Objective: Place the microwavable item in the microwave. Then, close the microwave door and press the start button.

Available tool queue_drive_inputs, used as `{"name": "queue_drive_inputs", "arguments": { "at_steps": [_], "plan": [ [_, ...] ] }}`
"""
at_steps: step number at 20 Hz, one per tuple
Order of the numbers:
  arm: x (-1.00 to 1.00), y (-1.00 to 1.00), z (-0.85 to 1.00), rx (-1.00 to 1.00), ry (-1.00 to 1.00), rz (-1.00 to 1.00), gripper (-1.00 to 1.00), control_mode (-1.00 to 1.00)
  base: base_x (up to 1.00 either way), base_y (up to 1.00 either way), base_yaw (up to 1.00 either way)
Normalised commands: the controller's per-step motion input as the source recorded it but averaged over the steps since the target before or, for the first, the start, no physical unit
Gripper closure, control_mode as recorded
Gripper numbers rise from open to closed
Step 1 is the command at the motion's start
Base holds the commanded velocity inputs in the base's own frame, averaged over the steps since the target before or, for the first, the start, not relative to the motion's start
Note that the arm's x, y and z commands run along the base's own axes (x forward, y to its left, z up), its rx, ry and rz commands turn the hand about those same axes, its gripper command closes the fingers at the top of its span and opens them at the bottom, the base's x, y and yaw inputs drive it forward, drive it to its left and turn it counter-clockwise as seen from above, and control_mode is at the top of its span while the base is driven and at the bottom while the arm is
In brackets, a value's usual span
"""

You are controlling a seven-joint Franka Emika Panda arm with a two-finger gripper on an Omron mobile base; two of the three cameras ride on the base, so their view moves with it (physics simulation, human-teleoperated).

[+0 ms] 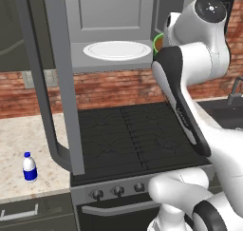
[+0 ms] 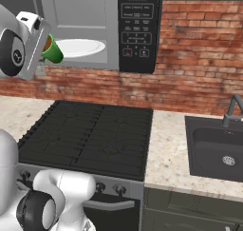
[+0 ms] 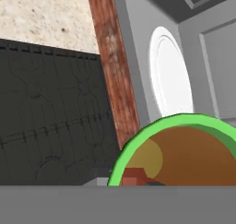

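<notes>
Above the stove (image 2: 90, 137), the gripper (image 2: 42, 48) pinches the green cup (image 2: 53, 52) at the microwave (image 2: 95, 30) cavity's open front edge.

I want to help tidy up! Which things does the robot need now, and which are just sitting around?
Needed: green cup held at the tool, microwave, turntable plate, microwave door.

Just sitting around: blue-label bottle, stove, sink, tap.

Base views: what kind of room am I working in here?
A home kitchen, rendered. A black stove sits under an open microwave, with a sink set in a speckled counter against a brick wall. The gripper holds a green cup at the microwave's opening.
</notes>
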Motion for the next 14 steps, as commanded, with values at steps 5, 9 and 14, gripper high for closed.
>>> {"name": "queue_drive_inputs", "arguments": {
  "at_steps": [5, 9, 14],
  "plan": [
    [0.63, 0.13, 0.01, 0.0, -0.01, 0.03, 1.0, -1.0, 0.0, 0.0, 0.0],
    [0.66, 0.16, 0.19, -0.03, 0.06, 0.04, 1.0, -1.0, 0.0, 0.0, 0.0],
    [0.54, 0.09, 0.08, -0.05, 0.04, 0.04, 1.0, -1.0, 0.0, 0.0, 0.0]
  ]
}}
